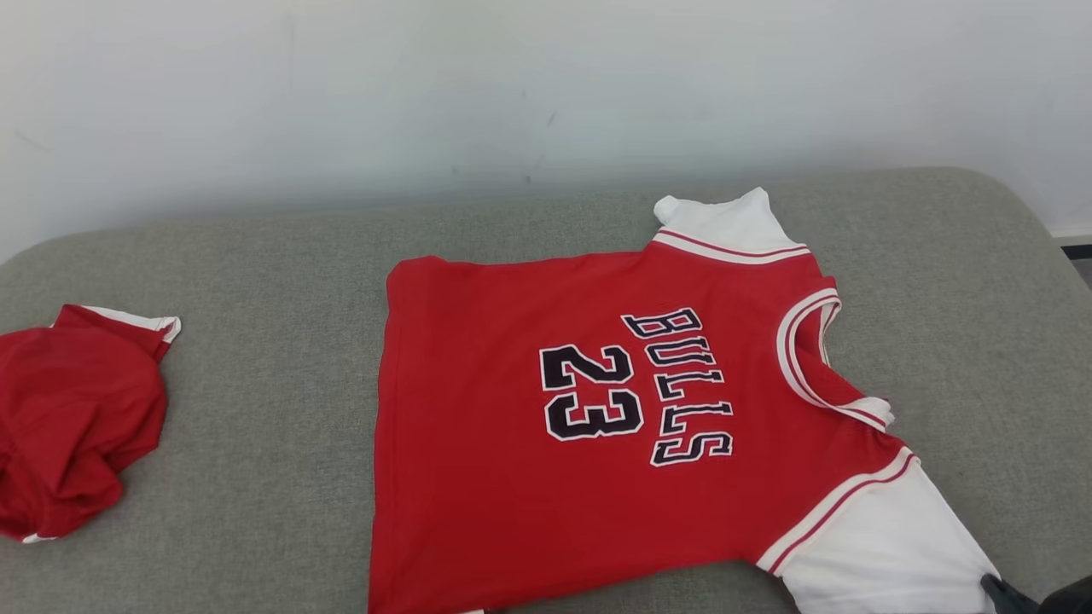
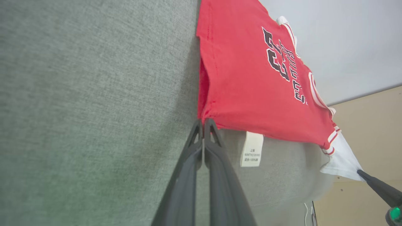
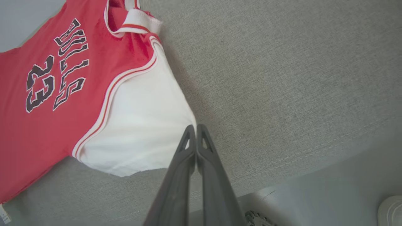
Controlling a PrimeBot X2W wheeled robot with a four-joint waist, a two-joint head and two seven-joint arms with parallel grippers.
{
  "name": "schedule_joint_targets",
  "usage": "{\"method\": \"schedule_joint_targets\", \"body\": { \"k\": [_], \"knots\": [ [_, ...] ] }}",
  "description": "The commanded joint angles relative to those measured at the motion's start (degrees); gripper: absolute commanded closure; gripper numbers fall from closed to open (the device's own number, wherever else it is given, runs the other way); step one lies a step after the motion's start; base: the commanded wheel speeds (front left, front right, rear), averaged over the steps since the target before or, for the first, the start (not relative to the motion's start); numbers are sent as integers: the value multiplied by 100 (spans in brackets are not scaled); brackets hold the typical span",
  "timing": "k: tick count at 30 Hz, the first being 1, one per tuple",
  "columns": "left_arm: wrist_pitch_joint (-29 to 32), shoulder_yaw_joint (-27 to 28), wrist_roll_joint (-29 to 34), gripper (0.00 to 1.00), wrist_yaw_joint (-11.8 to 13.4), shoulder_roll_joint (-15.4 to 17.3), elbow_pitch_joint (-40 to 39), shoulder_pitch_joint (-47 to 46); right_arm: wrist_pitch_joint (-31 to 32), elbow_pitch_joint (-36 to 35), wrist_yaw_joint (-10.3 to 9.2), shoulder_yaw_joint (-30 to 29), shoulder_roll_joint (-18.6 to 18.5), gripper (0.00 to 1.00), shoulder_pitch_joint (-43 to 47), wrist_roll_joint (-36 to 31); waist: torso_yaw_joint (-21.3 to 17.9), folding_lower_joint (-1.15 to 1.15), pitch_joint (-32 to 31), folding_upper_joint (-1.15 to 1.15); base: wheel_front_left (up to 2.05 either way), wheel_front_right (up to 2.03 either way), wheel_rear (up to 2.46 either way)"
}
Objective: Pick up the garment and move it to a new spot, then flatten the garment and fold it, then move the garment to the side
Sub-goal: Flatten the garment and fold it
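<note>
Head view: the garment [image 1: 529, 477], a red jersey lettered "BULLS 23" with white sleeves, lies spread face up on a grey cushion [image 1: 273, 281], occupying the centre and lower right of the frame, its neckline toward the right; a second, crumpled red garment [image 1: 72, 418] lies well apart at the left edge; a pale wall [image 1: 426, 94] fills the top of the frame; the right gripper [image 1: 994, 587] enters at the bottom right corner, touching the tip of the lower white sleeve [image 1: 887, 546]. Left wrist view: the left gripper [image 2: 203, 123] rises from the bottom centre, its jaws pressed together on the corner of the jersey's hem; a white care label [image 2: 252, 153] hangs just beside the fingers, to their right. Right wrist view: the right gripper's jaws stand closed, pinching the sleeve's edge, which is drawn out to a point.
</note>
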Motion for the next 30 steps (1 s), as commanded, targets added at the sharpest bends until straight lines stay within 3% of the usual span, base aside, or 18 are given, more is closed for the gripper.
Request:
{"method": "schedule_joint_targets", "body": {
  "k": [1,11,23,30],
  "knots": [
    [30,-25,57,100,41,57,18,83,30,-47,-14,-25,12,100,83,-79,-11,0,8,0,0,0,0],
    [35,-160,519,100,552,386,-65,329,452,-477,-14,-89,-7,100,491,-477,-105,0,23,0,0,0,0],
    [96,-256,506,100,604,399,-191,523,680,-759,-14,-61,76,100,760,-360,-111,0,-29,0,0,0,0],
    [-10,-226,526,100,469,478,-16,501,613,-825,-14,-123,125,100,716,-223,-93,0,26,0,0,0,0]
  ]
}}
